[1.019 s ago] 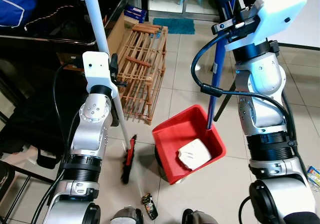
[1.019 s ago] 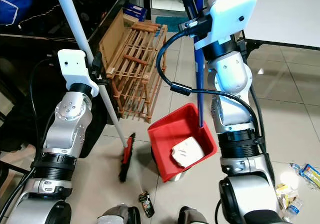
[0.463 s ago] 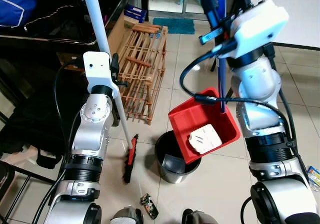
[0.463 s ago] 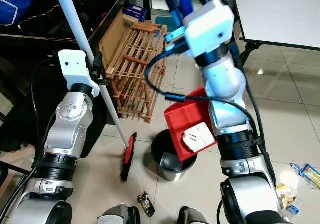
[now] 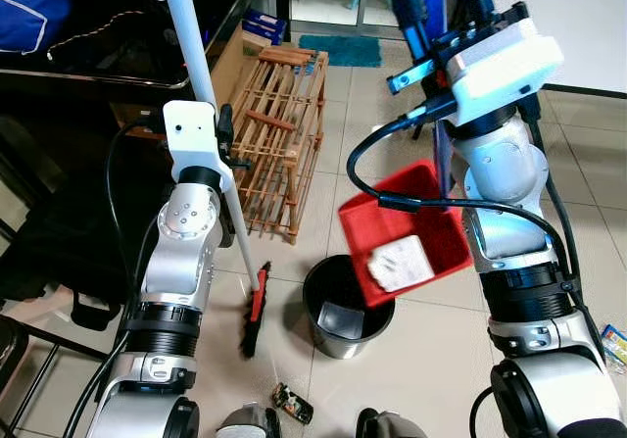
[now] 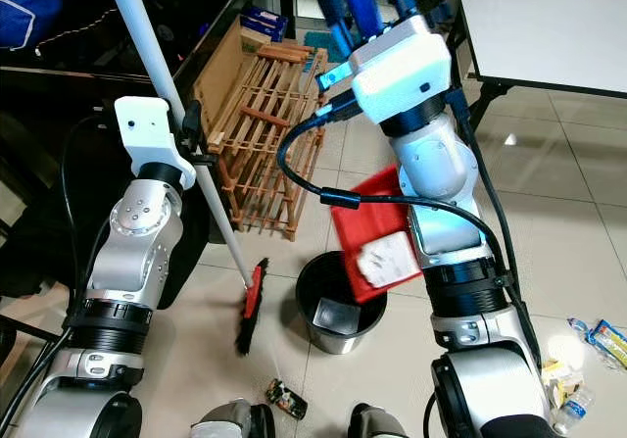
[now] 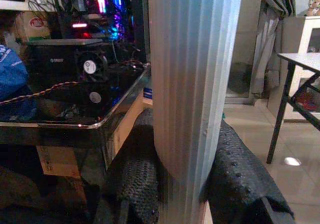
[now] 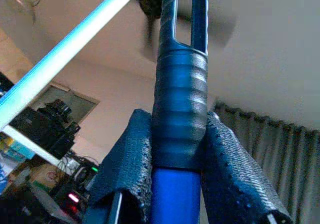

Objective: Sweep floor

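My left end effector (image 7: 182, 184) grips the broom (image 5: 252, 313), bristles resting on the floor. Centre, the bin (image 5: 338, 306) waits. My right end effector (image 8: 175, 174) clamps the dustpan (image 5: 402, 237), tipped, paper (image 5: 400, 262) not yet dropped; wrappers (image 5: 292, 403) remain.

The bin (image 5: 343, 306) stands on the floor (image 5: 411, 379) between the two arms, with the dustpan (image 5: 407, 230) tilted above its right rim, a wad (image 5: 400, 263) lying in the pan's lower end and the pan's handle (image 5: 419, 41) rising to the right gripper (image 8: 175, 149), which is clamped on its grip. To the bin's left the broom (image 5: 253, 311) rests its head on the floor, its pole (image 5: 196, 56) slanting up and away to the left gripper (image 7: 182, 169), which is closed around it. Behind the broom a rack (image 5: 279, 134) leans against a box (image 5: 227, 66) beside the desk (image 5: 88, 66), a wrapper (image 5: 292, 403) lies on the floor in front of the bin, and a table (image 6: 549, 26) stands far right.
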Controlling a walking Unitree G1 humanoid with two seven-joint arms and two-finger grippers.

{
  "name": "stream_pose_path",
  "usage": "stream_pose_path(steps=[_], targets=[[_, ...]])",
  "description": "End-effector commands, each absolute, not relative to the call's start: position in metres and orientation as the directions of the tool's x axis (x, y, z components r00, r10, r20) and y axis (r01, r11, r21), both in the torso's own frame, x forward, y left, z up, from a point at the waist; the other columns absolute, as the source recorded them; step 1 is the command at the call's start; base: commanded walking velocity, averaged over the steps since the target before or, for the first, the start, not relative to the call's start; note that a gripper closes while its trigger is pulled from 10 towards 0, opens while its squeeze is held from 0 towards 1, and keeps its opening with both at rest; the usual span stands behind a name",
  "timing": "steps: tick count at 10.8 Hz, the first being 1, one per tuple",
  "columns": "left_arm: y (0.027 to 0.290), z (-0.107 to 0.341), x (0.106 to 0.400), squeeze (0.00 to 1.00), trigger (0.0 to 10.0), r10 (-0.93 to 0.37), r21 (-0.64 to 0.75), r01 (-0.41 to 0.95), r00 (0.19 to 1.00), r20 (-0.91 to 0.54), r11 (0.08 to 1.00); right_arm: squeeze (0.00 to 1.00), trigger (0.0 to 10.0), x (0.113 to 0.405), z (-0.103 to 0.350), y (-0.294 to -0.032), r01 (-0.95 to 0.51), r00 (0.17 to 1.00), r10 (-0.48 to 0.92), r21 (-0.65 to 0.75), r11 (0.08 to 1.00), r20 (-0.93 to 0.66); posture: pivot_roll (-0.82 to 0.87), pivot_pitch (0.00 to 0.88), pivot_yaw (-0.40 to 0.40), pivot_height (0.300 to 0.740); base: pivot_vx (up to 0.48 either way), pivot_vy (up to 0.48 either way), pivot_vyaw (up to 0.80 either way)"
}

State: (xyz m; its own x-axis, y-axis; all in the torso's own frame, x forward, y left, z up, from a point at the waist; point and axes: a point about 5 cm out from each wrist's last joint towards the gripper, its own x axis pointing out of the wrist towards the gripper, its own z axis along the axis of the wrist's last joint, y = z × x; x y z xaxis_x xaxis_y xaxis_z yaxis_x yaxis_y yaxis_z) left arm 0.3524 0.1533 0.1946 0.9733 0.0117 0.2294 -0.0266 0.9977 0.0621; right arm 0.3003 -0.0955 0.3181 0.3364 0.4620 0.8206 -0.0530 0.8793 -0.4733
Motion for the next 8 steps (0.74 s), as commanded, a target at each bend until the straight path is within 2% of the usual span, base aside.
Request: stream_pose_path(steps=[1, 8], targets=[[0.1514, 0.2084, 0.3529, 0.0, 10.0, 0.001, 0.082, -0.026, 0.956, 0.294, 0.996, 0.0, 10.0, 0.2896, 0.3275, -0.0965, -0.005, 0.259, 0.466, -0.481, 0.877, 0.846, -0.03, 0.079, -0.005, 0.74, 0.0, 0.0, 0.0], [0.1506, 0.2085, 0.3511, 0.0, 10.0, -0.001, 0.073, -0.022, 0.953, 0.302, 0.997, 0.0, 10.0, 0.2809, 0.3277, -0.0958, 0.104, 0.196, 0.445, -0.47, 0.877, 0.874, -0.02, 0.083, -0.003, 0.74, 0.0, 0.0, 0.0]])
